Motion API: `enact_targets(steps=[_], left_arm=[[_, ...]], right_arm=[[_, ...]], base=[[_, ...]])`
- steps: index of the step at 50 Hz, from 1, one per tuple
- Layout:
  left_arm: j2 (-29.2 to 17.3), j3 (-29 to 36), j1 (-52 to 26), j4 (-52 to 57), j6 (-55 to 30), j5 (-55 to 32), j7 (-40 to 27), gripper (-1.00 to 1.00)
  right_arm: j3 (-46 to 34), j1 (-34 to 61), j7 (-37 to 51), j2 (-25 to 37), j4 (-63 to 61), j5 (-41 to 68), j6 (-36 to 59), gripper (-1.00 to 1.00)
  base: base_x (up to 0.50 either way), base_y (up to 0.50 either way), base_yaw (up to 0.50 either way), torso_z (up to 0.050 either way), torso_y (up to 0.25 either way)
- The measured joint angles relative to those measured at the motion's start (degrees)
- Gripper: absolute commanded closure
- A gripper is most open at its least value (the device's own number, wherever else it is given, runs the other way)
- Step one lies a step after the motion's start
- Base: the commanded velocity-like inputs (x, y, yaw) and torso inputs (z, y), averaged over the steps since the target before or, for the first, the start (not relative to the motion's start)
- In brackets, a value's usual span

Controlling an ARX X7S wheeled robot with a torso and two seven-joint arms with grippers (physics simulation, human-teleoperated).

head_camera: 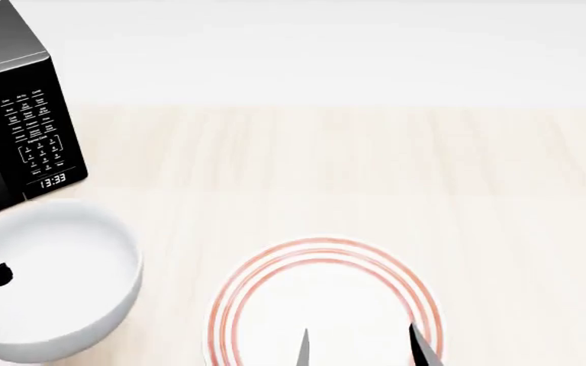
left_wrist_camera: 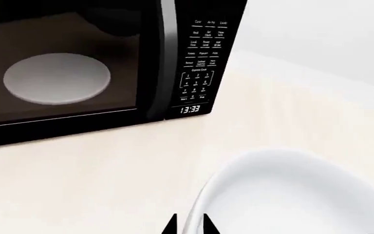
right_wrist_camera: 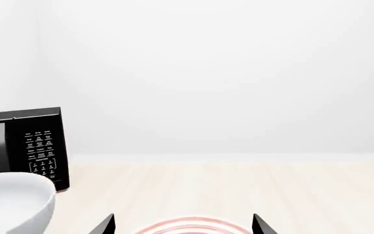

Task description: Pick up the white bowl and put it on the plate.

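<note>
Glossy white bowl [head_camera: 43, 282], pale wood-look counter [head_camera: 375, 168], shiny black microwave [head_camera: 13, 114].

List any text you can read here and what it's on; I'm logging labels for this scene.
"13:33": clock display on the microwave, below its keypad.
Keypad button labels: too small and blurred to read.
Bowl and plate: no text; the plate has only red rings.

I'm looking across a pale, light-wood tabletop [head_camera: 395, 168] with faint grain, evenly lit. Behind it runs a plain white wall [right_wrist_camera: 226, 73], bare and softly bright. Far left sits a black microwave [head_camera: 13, 114]; its clock reads 13:33, and a pale turntable plate [left_wrist_camera: 57, 79] shows through its window.
</note>
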Motion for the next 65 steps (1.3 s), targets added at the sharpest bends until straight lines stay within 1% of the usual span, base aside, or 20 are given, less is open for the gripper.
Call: enact_targets(steps=[13,25,43,56,65], left_arm=[[2.25,-1.89,-2.46,9.33,-7.39,-6.60,-2.03,1.00],[4.63,0.11,-6.16,11.31,-10.72,-8.81,-3.55,1.00],[9.83,6.51,-12.04,5.35,-10.12,-7.99,-3.92,1.00],[13.81,11.88,-14.67,-1.38,-7.47,-6.47,-3.08,1.00],[16.35,15.45,-15.61,-6.50,-4.11,-5.55,-2.43,1.00]], right_arm=[[-0.13,0.02,0.22,0.23,0.07,0.10,-0.18,-1.00],[-0.19,0.04,0.47,0.47,0.04,0.21,-0.27,-1.00],[-0.09,0.07,0.79,0.75,0.23,0.64,-0.56,-1.00],[0.13,0.10,0.95,0.98,0.54,1.13,-0.89,-1.00],[0.09,0.11,1.02,1.08,0.85,1.32,-1.10,-1.00]], base=[[0.00,0.00,0.00,0.000,0.000],[0.00,0.00,0.00,0.000,0.000],[0.00,0.00,0.00,0.000,0.001],[0.00,0.00,0.00,0.000,0.000],[0.00,0.00,0.00,0.000,0.001]])
